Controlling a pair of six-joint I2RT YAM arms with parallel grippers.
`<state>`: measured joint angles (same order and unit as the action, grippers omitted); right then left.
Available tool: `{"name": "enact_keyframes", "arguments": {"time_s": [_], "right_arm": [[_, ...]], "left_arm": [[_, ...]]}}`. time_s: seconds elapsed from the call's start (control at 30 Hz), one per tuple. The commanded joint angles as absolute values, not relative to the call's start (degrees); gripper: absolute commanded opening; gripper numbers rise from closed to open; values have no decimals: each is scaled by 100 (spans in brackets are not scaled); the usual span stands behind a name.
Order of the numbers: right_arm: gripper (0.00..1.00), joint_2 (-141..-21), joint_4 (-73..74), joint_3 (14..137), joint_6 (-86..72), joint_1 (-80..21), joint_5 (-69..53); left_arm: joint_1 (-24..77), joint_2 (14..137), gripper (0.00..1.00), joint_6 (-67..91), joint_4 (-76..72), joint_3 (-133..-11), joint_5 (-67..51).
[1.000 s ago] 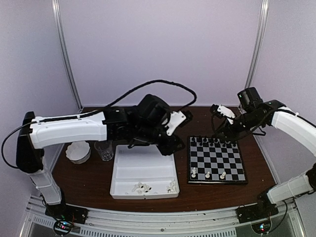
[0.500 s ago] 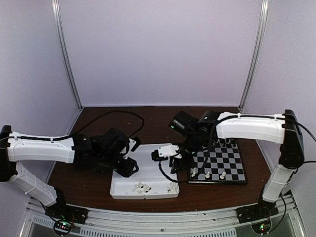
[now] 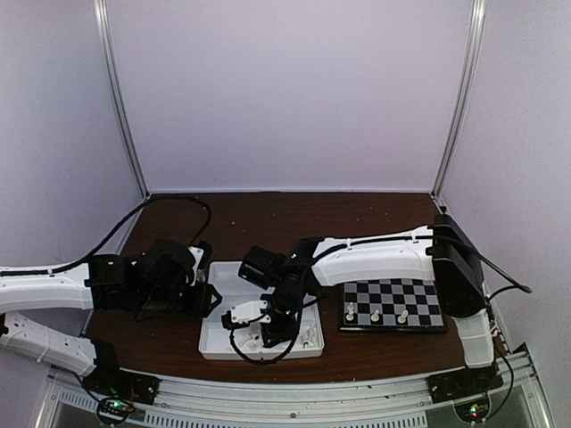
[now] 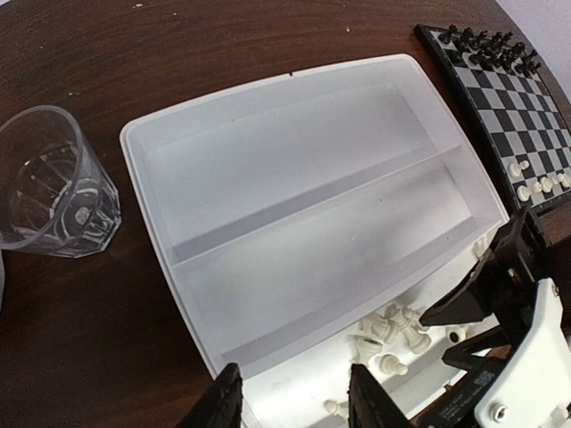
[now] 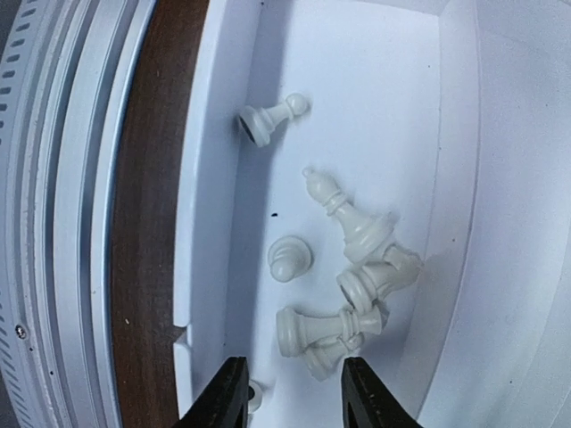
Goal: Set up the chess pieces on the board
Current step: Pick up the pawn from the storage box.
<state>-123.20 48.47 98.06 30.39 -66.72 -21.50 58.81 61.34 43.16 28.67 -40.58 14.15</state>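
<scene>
At the far left, the left arm (image 3: 53,290) lies low across the dark wooden table (image 3: 268,214). Its wrist hides the clear ribbed glass (image 4: 53,183) from the top camera. The left wrist view shows the glass standing upright just beside the left wall of the white tray (image 4: 268,87).

The left gripper (image 4: 294,406) hangs over the tray's left edge. Its fingers are apart and there is nothing between them.

The tray's two long far compartments hold nothing. The near compartment holds loose white pieces (image 5: 357,285) lying on their sides in a small heap. Two pawns lie a little apart from the heap.

The right gripper (image 5: 290,401) is poised directly over that heap with its fingers spread. It has hold of nothing. The edge of one more piece shows at the inner side of one finger, too hidden to name.

In the left wrist view, the right gripper and its white camera mount (image 4: 526,374) cover the right end of the near compartment.

The right arm (image 3: 375,259) reaches in from the right and crosses the far edge of the board (image 3: 419,299). This hides the board's back row from the top camera.

The board lies flat just right of the tray, close to it but apart. Three white pieces (image 3: 375,315) stand upright on its near row. The left wrist view shows black pieces (image 4: 486,45) standing crowded along its far edge.
</scene>
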Motion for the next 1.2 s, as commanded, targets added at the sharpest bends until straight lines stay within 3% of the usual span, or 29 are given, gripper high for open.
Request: {"name": "enact_keyframes", "arguments": {"time_s": [0.0, 0.3, 0.53, 0.67, 0.93, 1.17], "right_arm": [[39, -12478, 4934, 9984, 2688, -6654, -1926], [39, -12679, 4791, 9810, 2458, -6662, -1393], [17, -12445, 4626, 9567, 2431, -6653, -1267], [12, -12044, 4584, 9353, 2443, -6584, -1304], [10, -10937, 4300, 8744, 2409, -6041, -2842], [9, -10369, 3990, 8374, 2415, -5809, -3482]], "left_arm": [[5840, 5893, 41, 4534, 2901, -3882, 1699], [5839, 6044, 41, 4451, 2898, -3995, 1732], [5841, 6216, 41, 4436, 2819, -4041, 1656], [5844, 6304, 41, 4439, 2560, -3988, 1487], [5838, 6675, 43, 4253, 949, -3687, 437], [5837, 7007, 42, 4550, -862, -3394, -527]]}}
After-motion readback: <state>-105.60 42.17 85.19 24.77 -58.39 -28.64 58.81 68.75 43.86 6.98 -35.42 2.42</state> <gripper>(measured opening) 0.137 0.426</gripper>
